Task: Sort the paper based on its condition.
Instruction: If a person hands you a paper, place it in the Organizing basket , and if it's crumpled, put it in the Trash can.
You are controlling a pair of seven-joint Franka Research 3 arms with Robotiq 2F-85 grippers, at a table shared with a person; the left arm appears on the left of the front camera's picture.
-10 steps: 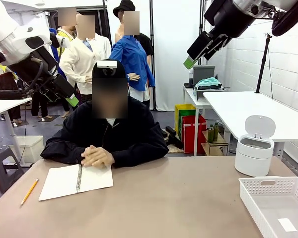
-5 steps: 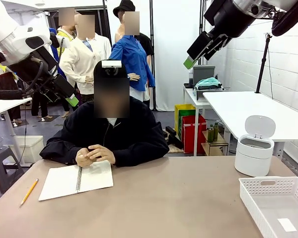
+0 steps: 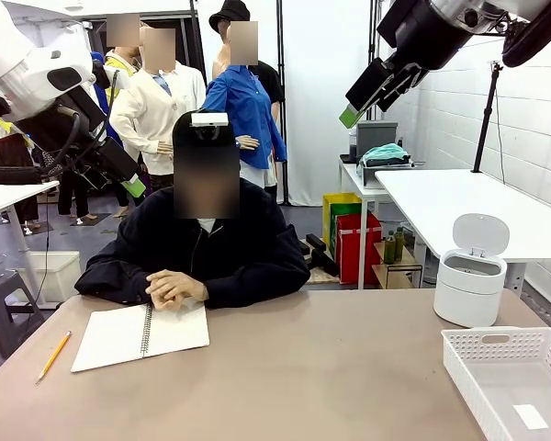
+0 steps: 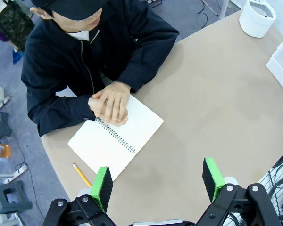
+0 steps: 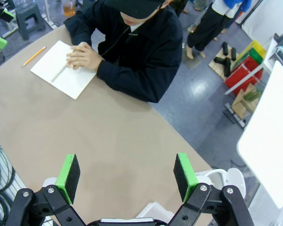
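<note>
The paper is in view. My left gripper [image 3: 133,184] hangs high over the table's left side, open, nothing between its green pads [image 4: 103,186]. My right gripper [image 3: 360,103] is raised high at the upper right, also open and empty [image 5: 126,174]. Across the table sits a person in a dark jacket, hands [image 3: 174,288] clasped on the top edge of an open spiral-bound notebook [image 3: 142,335]. From the left wrist view the notebook [image 4: 115,141] lies far below my left gripper [image 4: 158,181], with the person's hands [image 4: 109,101] resting on it.
A yellow pencil [image 3: 53,356] lies left of the notebook. A white slotted basket [image 3: 510,381] holding a small white label [image 3: 531,416] sits at the near right corner. Behind it stands a white lidded bin [image 3: 471,276], lid up.
The person's hands shifted a little on the notebook's top edge and are clasped again. Neither arm has moved.
</note>
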